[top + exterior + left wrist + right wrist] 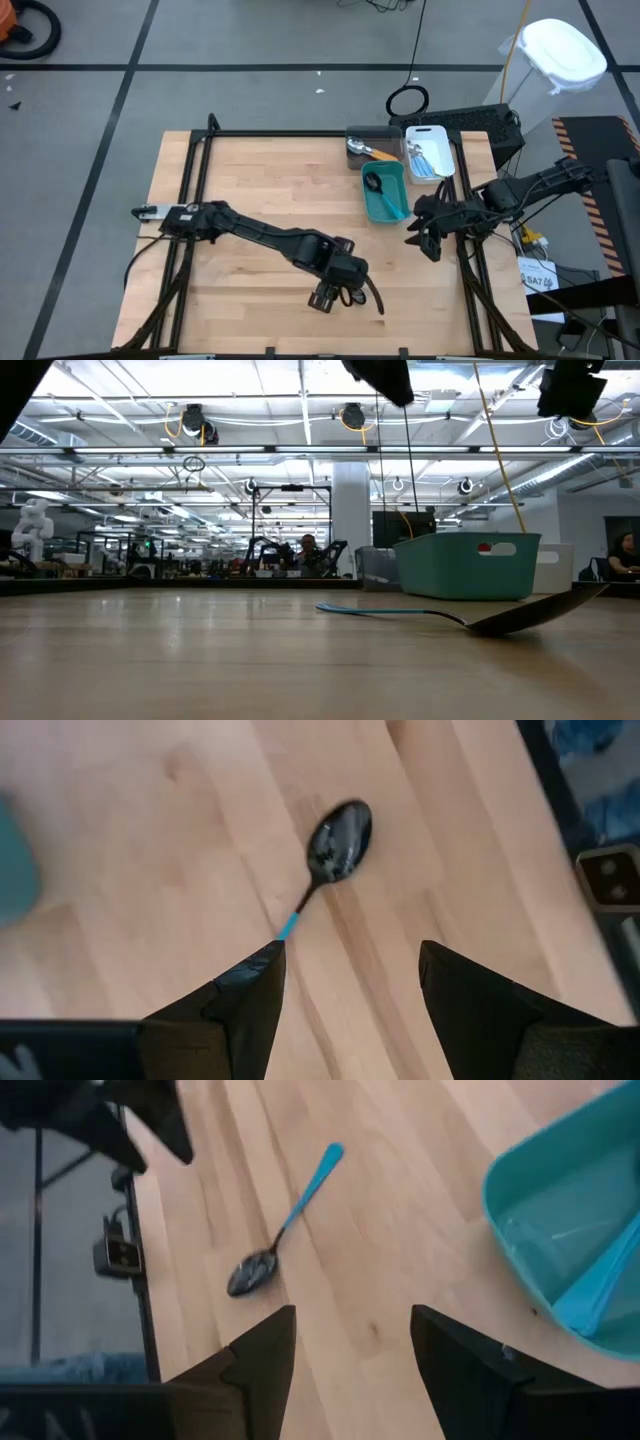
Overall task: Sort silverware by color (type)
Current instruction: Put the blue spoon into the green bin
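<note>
The left arm reached diagonally across the bench from its left side toward the front middle, its left claw (335, 297) pointing down with the two fingers (250, 995) spread apart and nothing between them. The right arm stretched in from the right edge, its right claw (425, 240) likewise open and empty.

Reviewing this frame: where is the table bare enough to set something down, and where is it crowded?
Bare wood runs from the table's left rail to the teal bin, behind the left arm. The open left gripper hovers over a spoon near the front edge. Crowded: the back right corner, with gray bin, white bin and open right gripper.
</note>
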`<state>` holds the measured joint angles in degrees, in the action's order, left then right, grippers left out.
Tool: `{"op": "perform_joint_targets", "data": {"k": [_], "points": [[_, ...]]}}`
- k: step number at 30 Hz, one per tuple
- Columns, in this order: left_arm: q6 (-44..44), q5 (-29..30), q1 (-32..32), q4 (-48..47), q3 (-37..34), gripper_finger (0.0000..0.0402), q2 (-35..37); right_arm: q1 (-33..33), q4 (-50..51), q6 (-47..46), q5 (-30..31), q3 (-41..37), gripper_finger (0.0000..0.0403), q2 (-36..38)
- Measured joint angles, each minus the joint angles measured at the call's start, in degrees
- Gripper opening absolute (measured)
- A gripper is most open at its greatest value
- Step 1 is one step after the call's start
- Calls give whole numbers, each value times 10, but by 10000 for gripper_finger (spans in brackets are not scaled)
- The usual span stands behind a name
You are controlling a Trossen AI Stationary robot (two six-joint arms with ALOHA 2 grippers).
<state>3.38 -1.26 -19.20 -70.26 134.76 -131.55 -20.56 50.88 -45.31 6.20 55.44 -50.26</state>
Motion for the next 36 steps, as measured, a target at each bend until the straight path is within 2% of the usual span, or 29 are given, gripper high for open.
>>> {"op": "perform_joint_targets", "data": {"k": [10, 19, 27, 36], "points": [[118, 12, 4, 8, 0, 230, -73, -60, 38, -4, 2, 0, 192, 17], [120, 13, 29, 77, 0, 230, -114, -67, 59, 5, 12, 0, 192, 26], [145, -2, 46, 77, 1, 230, -136, -67, 67, 22, 12, 0, 192, 37], [173, -13, 35, 72, -1, 230, -144, -67, 81, 42, 16, 0, 192, 38]]}}
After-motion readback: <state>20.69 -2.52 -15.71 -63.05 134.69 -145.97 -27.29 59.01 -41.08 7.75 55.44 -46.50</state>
